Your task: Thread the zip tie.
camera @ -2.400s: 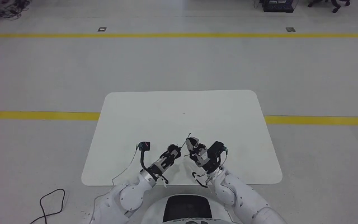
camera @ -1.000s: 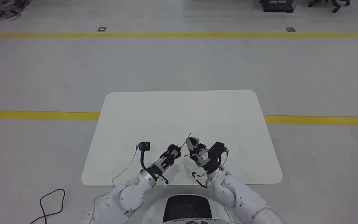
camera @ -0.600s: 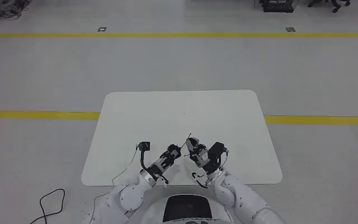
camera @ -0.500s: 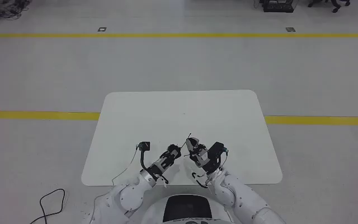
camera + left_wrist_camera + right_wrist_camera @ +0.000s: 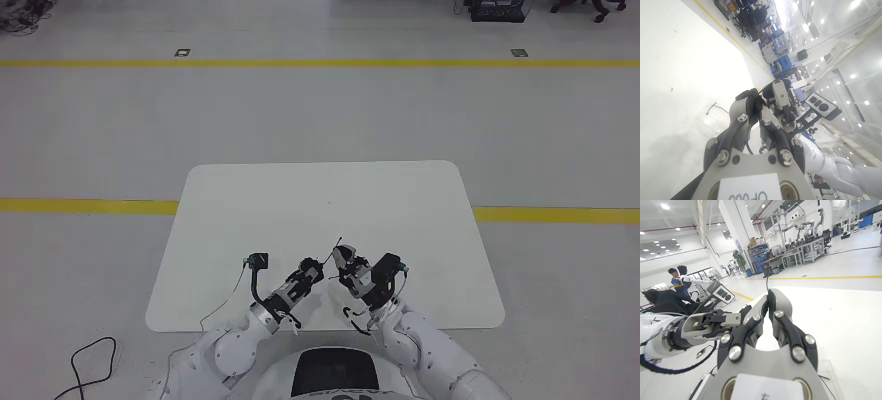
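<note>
The right gripper's (image 5: 768, 298) jaws are clenched on the zip tie (image 5: 767, 283), whose thin black strand stands straight up out of the fingertips in the middle of the right wrist frame. The left gripper (image 5: 753, 100) sits just beside it, low in the centre of the top view. Its jaws are pressed together on a dark lump, which I take to be the tie's other end, though the head itself is too small to make out.

The task looks partly done. Both ends seem to be in hand and close together, but no closed loop shows, so the tail likely has yet to pass through the head.

The white worktop (image 5: 330, 200) carries a clear plate (image 5: 826, 368) at the lower right of the right wrist frame. Beyond it lie a pale floor with yellow lines (image 5: 300, 63), benches (image 5: 800, 255) and blue shelving (image 5: 757, 251).
</note>
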